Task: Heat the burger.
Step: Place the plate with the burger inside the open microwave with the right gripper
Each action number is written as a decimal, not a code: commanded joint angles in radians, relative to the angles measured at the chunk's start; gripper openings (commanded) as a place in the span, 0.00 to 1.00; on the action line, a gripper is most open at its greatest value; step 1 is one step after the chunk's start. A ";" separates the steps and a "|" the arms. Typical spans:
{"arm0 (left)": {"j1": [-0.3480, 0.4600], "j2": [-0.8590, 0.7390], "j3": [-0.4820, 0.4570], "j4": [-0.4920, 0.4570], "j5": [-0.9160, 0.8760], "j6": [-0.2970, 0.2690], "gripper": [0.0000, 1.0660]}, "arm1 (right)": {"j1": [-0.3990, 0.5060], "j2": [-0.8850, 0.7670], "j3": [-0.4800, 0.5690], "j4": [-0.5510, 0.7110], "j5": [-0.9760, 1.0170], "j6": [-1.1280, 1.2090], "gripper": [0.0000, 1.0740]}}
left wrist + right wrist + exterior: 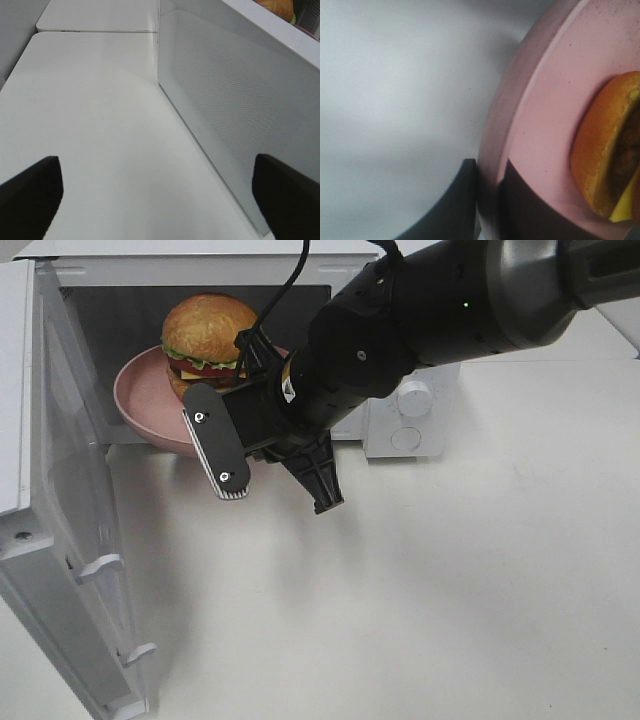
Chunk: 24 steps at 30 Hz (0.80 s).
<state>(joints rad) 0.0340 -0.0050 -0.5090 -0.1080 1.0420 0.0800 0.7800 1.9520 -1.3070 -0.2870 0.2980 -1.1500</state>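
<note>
Sitting on a round pink plate (pixel 135 390), the burger (pixel 205 335), with its glossy golden-brown bun, frilly green lettuce, red tomato and yellow cheese, is standing upright in the open mouth of a boxy white microwave oven (pixel 110 320), at the very front of the cavity. The plate's near edge is reaching the sill; whether its base is resting on the oven floor I cannot tell. The right gripper (pixel 489 200) is pinching the plate's rim. Its two dark fingers (pixel 452 210) are drawn close together, one lying outside the rim and the other over the pink inner face, near the bun. In the high view the bulky black right arm (pixel 440 320) is extending across from the upper right and covering the plate's front right part. The oven's white mesh-panelled door (pixel 75 520) is standing swung wide to the left. The left gripper (pixel 159 195) is hovering over the white table (pixel 100 125) on the outer side of that door, its dark fingertips (pixel 30 195) spread wide apart and holding nothing. Two round white knobs (pixel 412 400) are showing on the oven's front panel beside the arm.
</note>
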 commanded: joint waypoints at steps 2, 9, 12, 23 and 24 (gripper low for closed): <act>-0.007 -0.021 0.005 -0.001 -0.004 0.001 0.92 | -0.007 0.025 -0.069 -0.023 -0.045 0.005 0.00; -0.007 -0.021 0.005 -0.001 -0.004 0.001 0.92 | -0.014 0.089 -0.168 -0.023 0.005 0.027 0.00; -0.007 -0.021 0.005 -0.001 -0.004 0.001 0.92 | -0.014 0.117 -0.210 -0.024 0.017 0.042 0.00; -0.007 -0.021 0.005 -0.001 -0.004 0.001 0.92 | -0.014 0.182 -0.307 -0.051 0.029 0.106 0.00; -0.007 -0.021 0.005 -0.001 -0.004 0.001 0.92 | -0.014 0.194 -0.325 -0.051 0.030 0.107 0.00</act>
<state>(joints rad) 0.0340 -0.0050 -0.5090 -0.1080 1.0420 0.0800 0.7670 2.1540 -1.6010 -0.3150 0.3830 -1.0470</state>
